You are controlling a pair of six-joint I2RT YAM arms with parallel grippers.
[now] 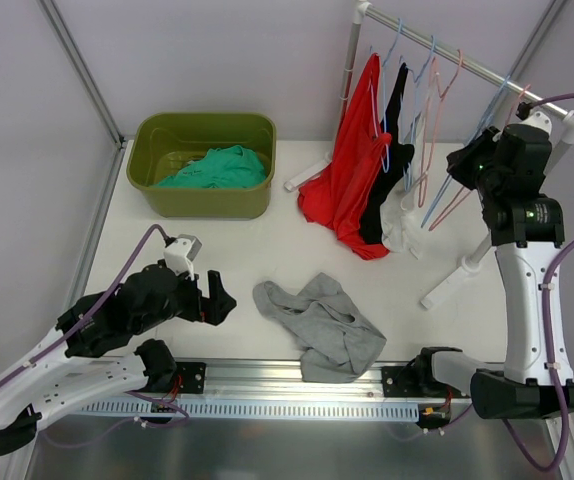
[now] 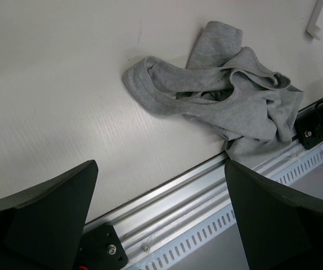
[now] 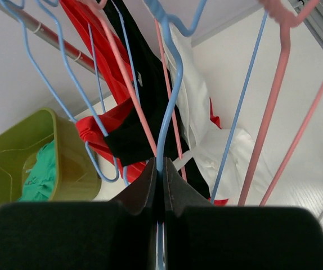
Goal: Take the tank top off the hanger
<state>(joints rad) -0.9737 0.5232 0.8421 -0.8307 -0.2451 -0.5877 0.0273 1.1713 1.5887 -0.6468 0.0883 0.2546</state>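
While right fingers point(image 3: 150, 194) pinch a blue hanger point(image 3: 177, 79) and left fingers point(image 2: 49, 208) hang spread, the tank top point(image 1: 322, 325) lies freed at the worktop's point(image 1: 227, 250) near edge; releasing the hanger seems next.

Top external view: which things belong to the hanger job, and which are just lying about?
Job: right end effector, shut on a thin blue wire hanger; red fabric tank top, black top and white top on the metal clothes rail; crumpled grey tank top, lying loose.
Lying about: olive-green plastic tub holding a teal cloth; left end effector, open and empty.
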